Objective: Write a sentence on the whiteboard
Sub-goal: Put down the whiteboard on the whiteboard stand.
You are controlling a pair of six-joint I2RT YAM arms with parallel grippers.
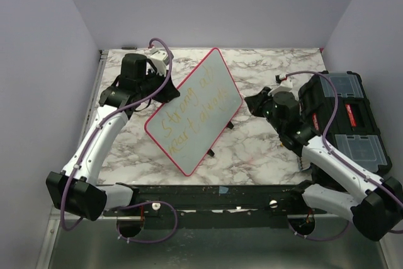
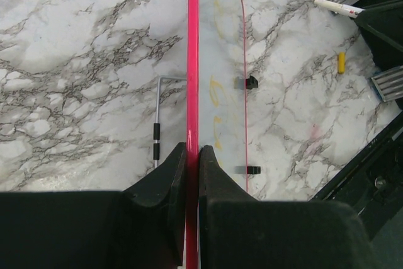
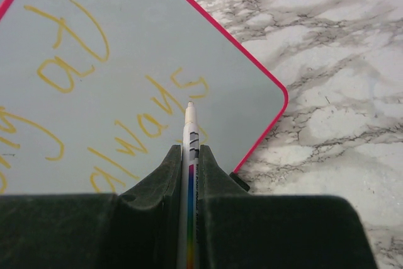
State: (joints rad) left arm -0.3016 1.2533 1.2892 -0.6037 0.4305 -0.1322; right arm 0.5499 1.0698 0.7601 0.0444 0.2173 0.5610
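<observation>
Arms (image 1: pixel 101 140) have white links (image 1: pixel 343 167), black joints (image 1: pixel 75 194), purple cables (image 1: pixel 165 48), possibly green lights (image 1: pixel 269 113).

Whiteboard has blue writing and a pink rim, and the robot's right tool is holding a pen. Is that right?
Not quite. The sentence on the whiteboard is yellow-orange, not blue, as the right wrist view shows. The rest is right: the rim is pink, and the right tool is holding a pen.

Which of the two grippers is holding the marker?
The right gripper, shut on the white marker pointing at the whiteboard; the left gripper is clamped on the whiteboard's red rim instead.
</observation>
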